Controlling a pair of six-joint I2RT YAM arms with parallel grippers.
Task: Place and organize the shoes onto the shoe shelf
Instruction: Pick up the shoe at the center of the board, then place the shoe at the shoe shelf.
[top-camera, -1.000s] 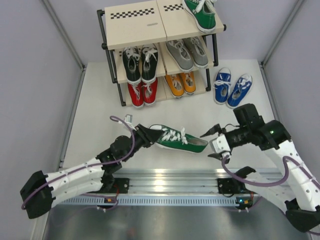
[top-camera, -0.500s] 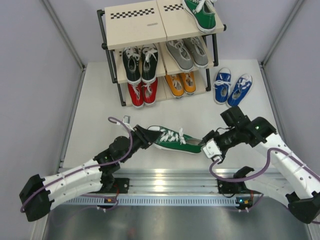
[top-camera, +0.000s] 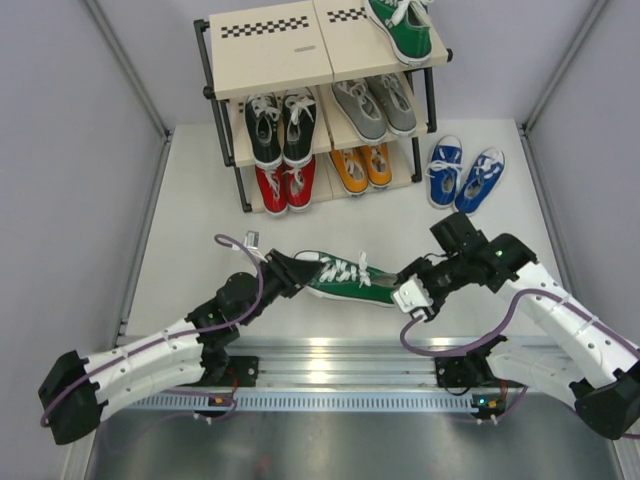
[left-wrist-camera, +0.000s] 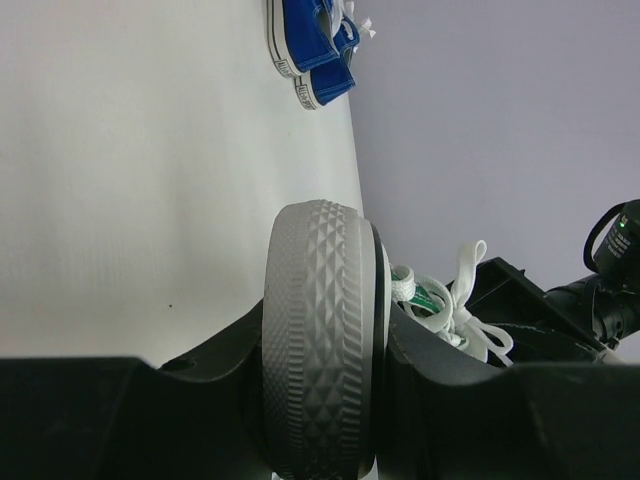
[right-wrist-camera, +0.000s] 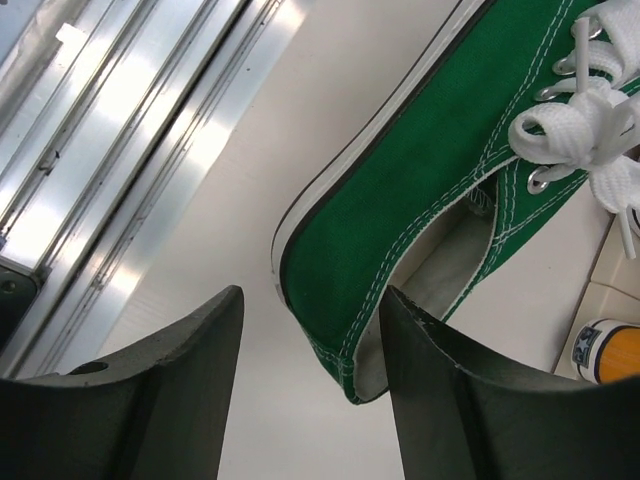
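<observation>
One green sneaker (top-camera: 365, 290) was gripped at the toe by the left gripper (top-camera: 298, 272). The right gripper (top-camera: 400, 290) straddled its heel, jaws apart.

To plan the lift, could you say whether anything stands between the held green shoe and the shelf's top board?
Nothing visible stands between the green shoe and the top board; the blue pair sits off right.

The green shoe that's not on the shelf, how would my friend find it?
Start at the shoe shelf at the back of the table, then come forward to the near edge. There is one green shoe, toe end pinched in the left gripper, heel by the right gripper. Every other shoe is back by the shelf; the other green one lies on its top board.
</observation>
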